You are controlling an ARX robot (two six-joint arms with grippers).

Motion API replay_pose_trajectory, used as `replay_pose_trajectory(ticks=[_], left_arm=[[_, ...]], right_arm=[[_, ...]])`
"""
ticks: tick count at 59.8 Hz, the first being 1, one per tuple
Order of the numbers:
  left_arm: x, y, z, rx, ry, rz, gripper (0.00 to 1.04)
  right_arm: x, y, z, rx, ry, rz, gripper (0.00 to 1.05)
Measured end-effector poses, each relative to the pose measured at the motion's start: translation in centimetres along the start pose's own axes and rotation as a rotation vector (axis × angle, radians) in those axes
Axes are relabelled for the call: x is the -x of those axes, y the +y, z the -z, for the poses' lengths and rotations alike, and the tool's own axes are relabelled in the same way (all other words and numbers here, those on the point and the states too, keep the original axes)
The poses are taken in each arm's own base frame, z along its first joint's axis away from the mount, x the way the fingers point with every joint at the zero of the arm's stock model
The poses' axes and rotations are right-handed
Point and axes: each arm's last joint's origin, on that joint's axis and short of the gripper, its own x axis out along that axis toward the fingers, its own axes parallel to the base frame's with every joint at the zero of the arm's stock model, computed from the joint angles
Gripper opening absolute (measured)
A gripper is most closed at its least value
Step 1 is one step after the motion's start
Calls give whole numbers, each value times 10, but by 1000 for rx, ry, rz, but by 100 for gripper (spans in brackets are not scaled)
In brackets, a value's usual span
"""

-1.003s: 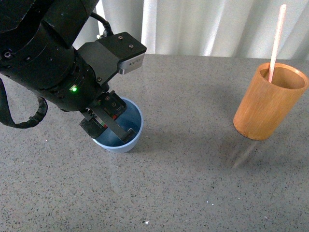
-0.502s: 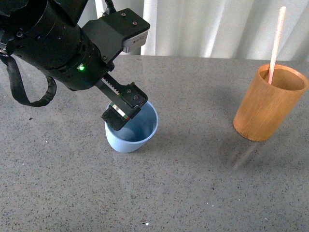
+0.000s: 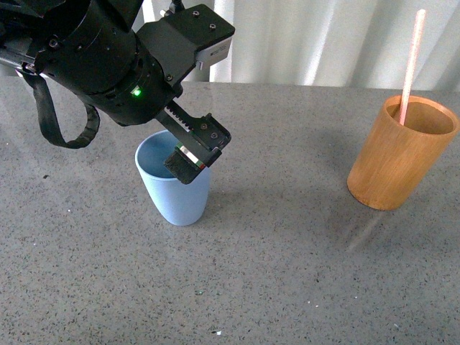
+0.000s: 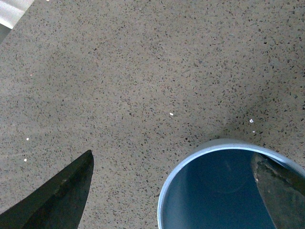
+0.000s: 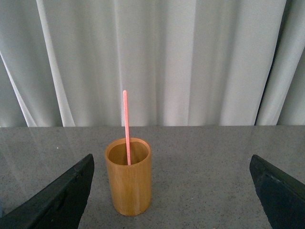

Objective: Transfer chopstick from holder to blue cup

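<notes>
The blue cup (image 3: 169, 195) stands upright on the grey speckled table, left of centre. My left gripper (image 3: 198, 154) hangs open over the cup's right rim. In the left wrist view one finger (image 4: 281, 191) sits over the cup's mouth (image 4: 214, 191) and the other finger (image 4: 59, 198) is outside it. The orange-brown holder (image 3: 401, 154) stands at the far right with a single pale-pink chopstick (image 3: 411, 65) leaning upright in it. My right gripper (image 5: 167, 205) is open and well short of the holder (image 5: 128, 179) and its chopstick (image 5: 126, 124); it does not show in the front view.
The grey speckled table (image 3: 287, 273) stretches between cup and holder. A pale curtain (image 3: 323, 36) hangs behind the table's far edge. The left arm's black body (image 3: 93, 57) fills the upper left of the front view.
The blue cup has gone from tilted to standing upright. The left gripper has risen and shifted right, and its fingers now stand apart over the rim.
</notes>
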Motion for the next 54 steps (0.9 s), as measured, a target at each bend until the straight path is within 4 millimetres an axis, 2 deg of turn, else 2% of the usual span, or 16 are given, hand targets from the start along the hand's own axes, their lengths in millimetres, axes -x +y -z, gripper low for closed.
replay_pose_trajectory(ticks=[11,22,35,54], left_arm=[[4,4,-3,14,0,2,98],[22,18,-11,30,-36,-18,98],[42,50,-11,75,-69,-62,98],[44,105,13,197,-96,-120,98]], right_arm=[[0,0,0,0,0,0,95],[0,0,0,0,0,0,95],[0,0,0,0,0,0,95],[0,0,0,0,0,0,95]])
